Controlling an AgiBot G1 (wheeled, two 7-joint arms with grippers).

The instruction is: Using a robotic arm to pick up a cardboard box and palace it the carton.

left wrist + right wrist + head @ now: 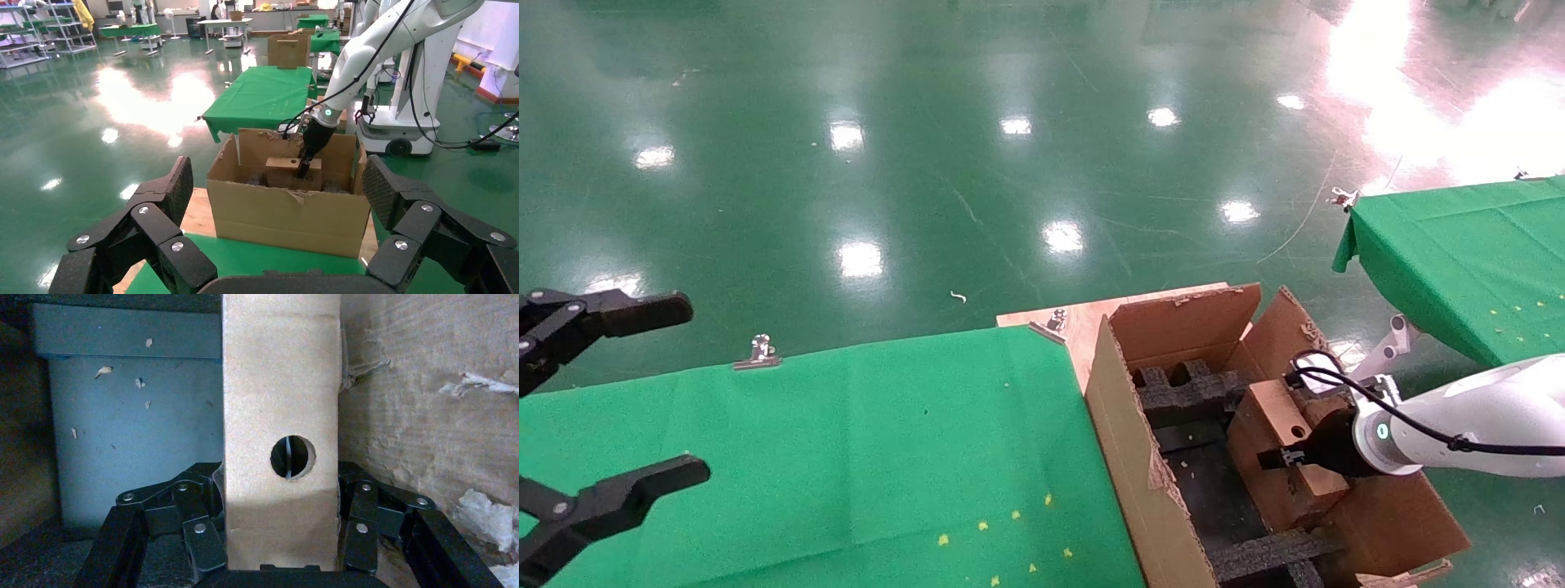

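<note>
Cardboard box [1275,457] base hidden inside carton [1124,457]; left tool [609,400] cut off by edge.

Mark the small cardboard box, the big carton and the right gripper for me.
cardboard box [278,392], right wrist view, on its holed face above the hole.
carton [1120,425], head view, on its outer left wall.
right gripper [1283,459], head view, between its fingertips clamping the box.

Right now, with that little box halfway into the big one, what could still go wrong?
Two things, I'd guess. The right tool grips the cardboard box tight beside the carton wall, so opening its fingers could snag the torn cardboard there. And the box looks tilted over the black foam blocks; released like this, it might settle crooked rather than flat. The left tool is open and well clear above the green table.
</note>
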